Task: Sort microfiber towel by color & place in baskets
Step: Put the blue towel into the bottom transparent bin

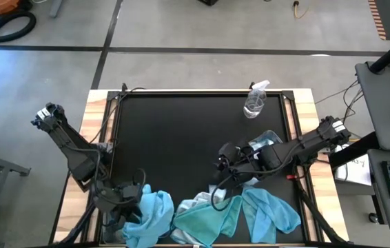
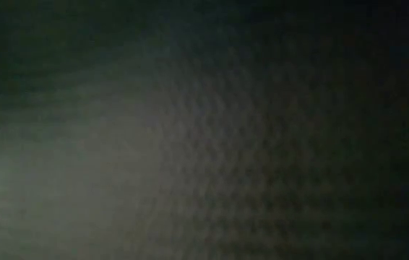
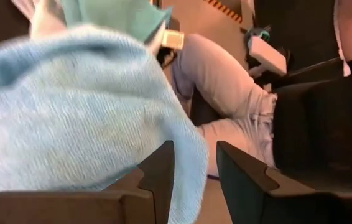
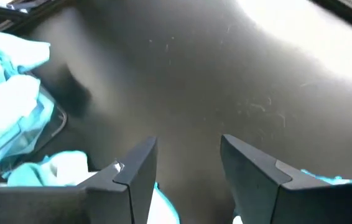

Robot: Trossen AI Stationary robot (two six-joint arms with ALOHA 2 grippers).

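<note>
Several microfiber towels lie heaped along the table's near edge: a sky-blue towel point(image 1: 150, 213), a teal towel point(image 1: 205, 219) and another blue towel point(image 1: 272, 210). My left gripper point(image 1: 122, 198) point(image 3: 194, 171) is low at the sky-blue towel point(image 3: 83, 118), fingers open. My right gripper point(image 1: 222, 162) point(image 4: 188, 168) hovers open over the bare black mat, just beyond the heap. A clear basket point(image 4: 50, 127) holding blue towels shows in the right wrist view. Another clear basket point(image 1: 267, 138) shows partly under my right arm. The low view is dark and shows nothing. My left gripper has the sky-blue towel lying over and against the outer side of one finger point(image 3: 154, 177). A fold of it point(image 3: 185, 180) hangs down into the gap beside that finger. The other finger point(image 3: 244, 177) stands apart from the cloth. The fingers are not shut on it.
A clear spray bottle point(image 1: 255, 100) stands near the table's far right corner. The black mat point(image 1: 181, 131) is bare in its middle and far left. A person's legs in jeans point(image 3: 226, 81) show beyond the table in the left wrist view. Cables run along the mat's left edge point(image 1: 112, 117).
</note>
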